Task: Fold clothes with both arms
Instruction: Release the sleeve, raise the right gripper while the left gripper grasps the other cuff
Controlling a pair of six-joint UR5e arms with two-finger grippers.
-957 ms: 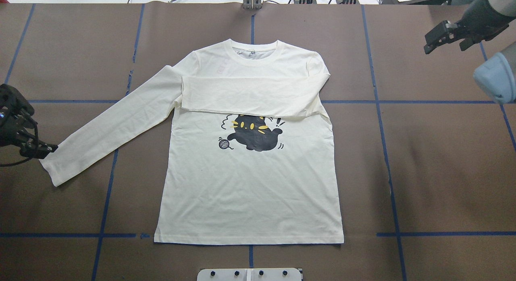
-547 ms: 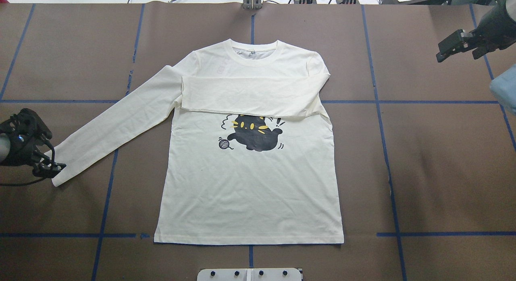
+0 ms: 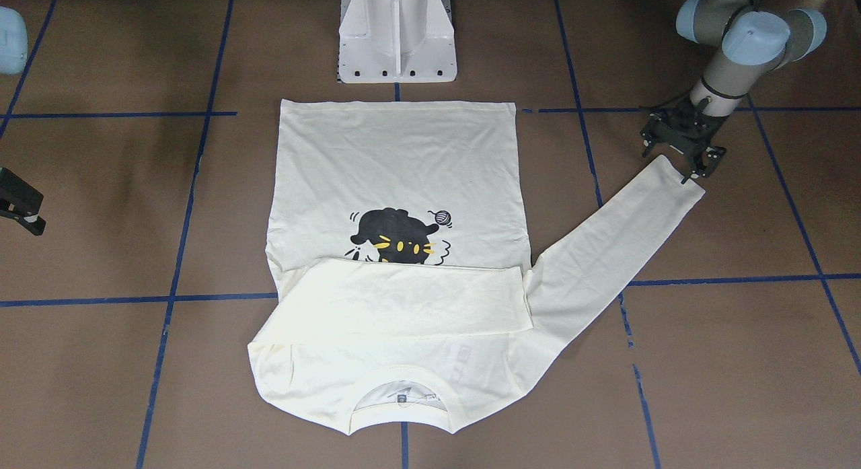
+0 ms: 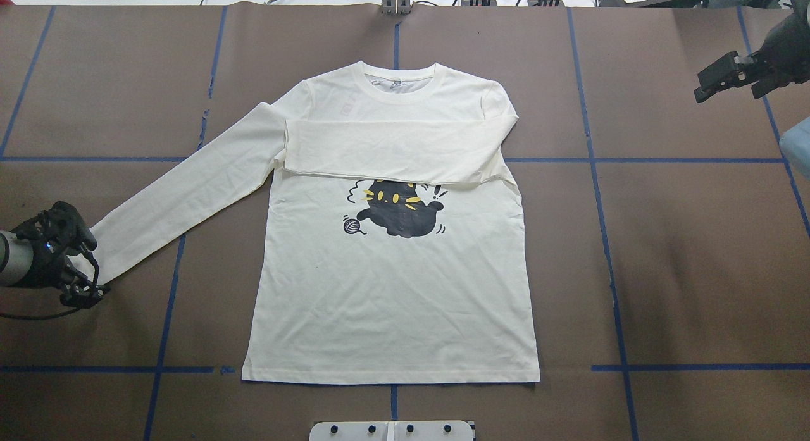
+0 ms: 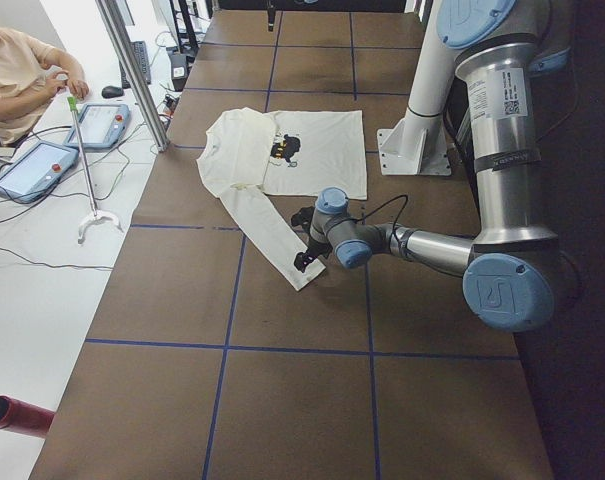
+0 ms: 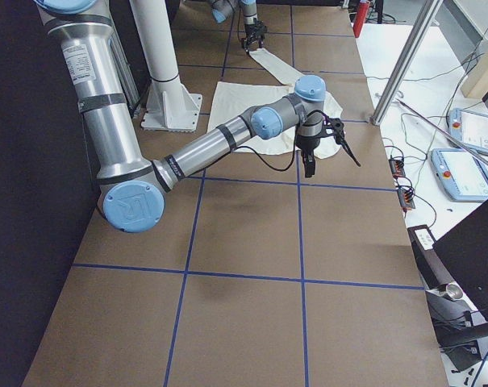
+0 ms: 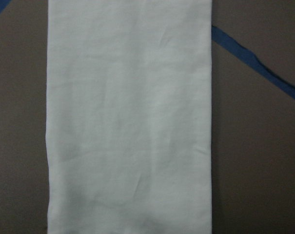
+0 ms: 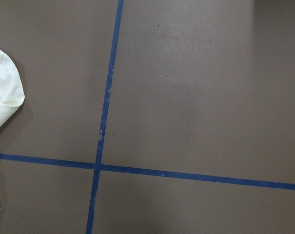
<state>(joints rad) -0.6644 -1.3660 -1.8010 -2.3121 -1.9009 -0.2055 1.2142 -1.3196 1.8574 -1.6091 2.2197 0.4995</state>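
Observation:
The cream long-sleeved T-shirt (image 4: 392, 302) lies flat on the brown table with the black cat graphic (image 4: 398, 213) up. One sleeve is folded across the chest (image 4: 392, 150). The other sleeve (image 4: 183, 194) stretches out toward the robot's left. My left gripper (image 4: 88, 268) is low at that sleeve's cuff, open, with one finger over it (image 3: 678, 159) and the other off its edge. The left wrist view shows the sleeve, the table and blue tape. My right gripper (image 4: 728, 90) is open and empty, raised off to the far right, away from the shirt (image 6: 324, 149).
The white pedestal base (image 3: 397, 38) stands at the robot's edge behind the shirt's hem. Blue tape lines (image 4: 607, 238) grid the table. An operator (image 5: 22, 70) and teach pendants (image 5: 42, 165) are beyond the far edge.
My left gripper has moved toward the robot's edge and come down over the end of the outstretched sleeve. My right gripper has drawn back to the far right. The shirt has not moved.

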